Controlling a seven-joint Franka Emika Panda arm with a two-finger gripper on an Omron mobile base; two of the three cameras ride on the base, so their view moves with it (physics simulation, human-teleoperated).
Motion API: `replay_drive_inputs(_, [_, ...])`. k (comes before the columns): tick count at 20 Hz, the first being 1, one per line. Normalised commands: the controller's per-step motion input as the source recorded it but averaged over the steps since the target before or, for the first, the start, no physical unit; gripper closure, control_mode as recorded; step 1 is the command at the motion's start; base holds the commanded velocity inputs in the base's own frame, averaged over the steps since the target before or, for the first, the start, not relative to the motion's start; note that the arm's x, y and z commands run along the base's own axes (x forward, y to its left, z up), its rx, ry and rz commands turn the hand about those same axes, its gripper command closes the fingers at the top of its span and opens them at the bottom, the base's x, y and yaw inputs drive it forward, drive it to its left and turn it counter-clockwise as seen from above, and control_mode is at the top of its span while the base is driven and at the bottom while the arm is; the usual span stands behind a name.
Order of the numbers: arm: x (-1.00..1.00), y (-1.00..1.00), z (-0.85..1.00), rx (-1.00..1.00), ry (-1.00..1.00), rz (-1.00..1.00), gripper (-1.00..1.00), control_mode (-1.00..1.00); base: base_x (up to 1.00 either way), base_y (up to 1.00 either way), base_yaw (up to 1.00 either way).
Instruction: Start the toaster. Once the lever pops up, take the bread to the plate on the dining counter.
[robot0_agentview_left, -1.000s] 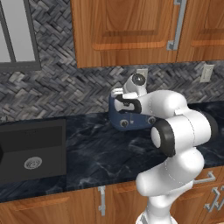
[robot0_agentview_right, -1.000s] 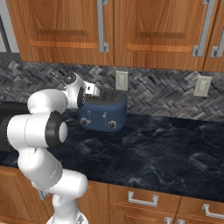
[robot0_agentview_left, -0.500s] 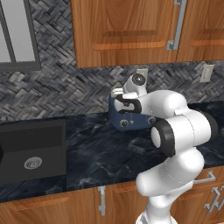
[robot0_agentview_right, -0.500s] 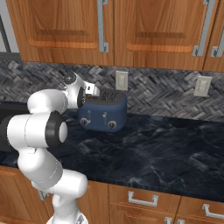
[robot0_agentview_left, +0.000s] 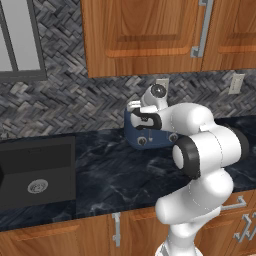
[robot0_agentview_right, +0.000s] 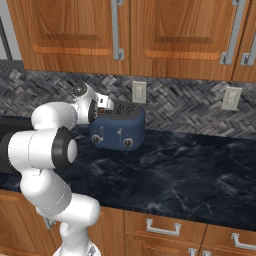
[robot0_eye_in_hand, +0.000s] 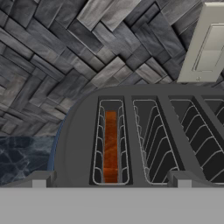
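Note:
The dark blue toaster (robot0_agentview_left: 152, 137) (robot0_agentview_right: 119, 130) stands on the counter against the herringbone backsplash, its two silver knobs facing out. My gripper (robot0_agentview_left: 136, 111) (robot0_agentview_right: 102, 104) (robot0_eye_in_hand: 110, 180) hovers open just above the toaster's left end, touching nothing. In the hand view the toaster's grey top (robot0_eye_in_hand: 83, 144) has several wire-lined slots. The bread (robot0_eye_in_hand: 110, 146), an orange-brown slice, sits down inside the leftmost slot, between my two fingertips (robot0_eye_in_hand: 40, 179). The plate and the dining counter are out of view.
A black sink (robot0_agentview_left: 35, 170) is set into the black marble counter (robot0_agentview_right: 190, 170) at the left. Wall outlets (robot0_agentview_right: 138, 92) (robot0_agentview_right: 229, 98) sit on the backsplash behind the toaster. Wooden cabinets (robot0_agentview_left: 145, 35) hang close overhead.

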Motion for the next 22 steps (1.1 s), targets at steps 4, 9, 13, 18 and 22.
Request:
replay_drive_inputs(4, [0.0,0.0,0.0,0.0,0.0,0.0,-1.0,-1.0,0.0,0.0,0.0])
replay_drive_inputs(9, [0.0,0.0,0.0,0.0,0.0,0.0,-1.0,-1.0,0.0,0.0,0.0])
replay_drive_inputs(13, [0.0,0.0,0.0,0.0,0.0,0.0,-1.0,-1.0,0.0,0.0,0.0])
replay_drive_inputs(18, [0.0,0.0,0.0,0.0,0.0,0.0,-1.0,-1.0,0.0,0.0,0.0])
replay_drive_inputs(22, [0.0,0.0,0.0,0.0,0.0,0.0,-1.0,-1.0,0.0,0.0,0.0])
